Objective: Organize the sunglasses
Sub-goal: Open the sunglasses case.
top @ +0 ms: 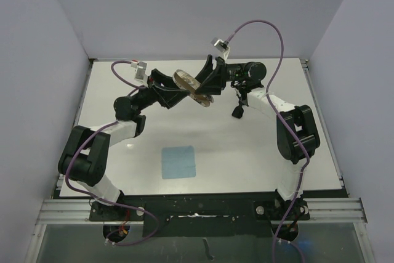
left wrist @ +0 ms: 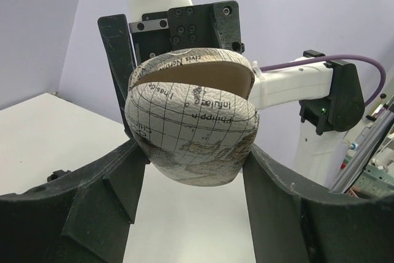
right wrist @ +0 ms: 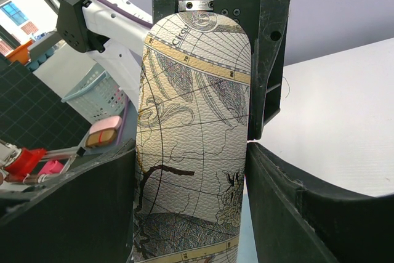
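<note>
The oblong map-printed case [top: 192, 85] is held up above the far middle of the table, between both grippers. My left gripper [top: 177, 89] is shut on one end of it, and in the left wrist view the case [left wrist: 192, 127] sits between the fingers, slightly open with its tan inside showing. My right gripper [top: 209, 81] is shut on the other end, where the case [right wrist: 194, 146] fills the gap between the jaws. The black sunglasses [top: 237, 112] lie on the table under the right arm, apart from both grippers.
A light blue square cloth [top: 178, 161] lies flat on the white table [top: 246, 164] at the near middle. Purple cables loop above both arms. Grey walls close in the table on the left, right and back.
</note>
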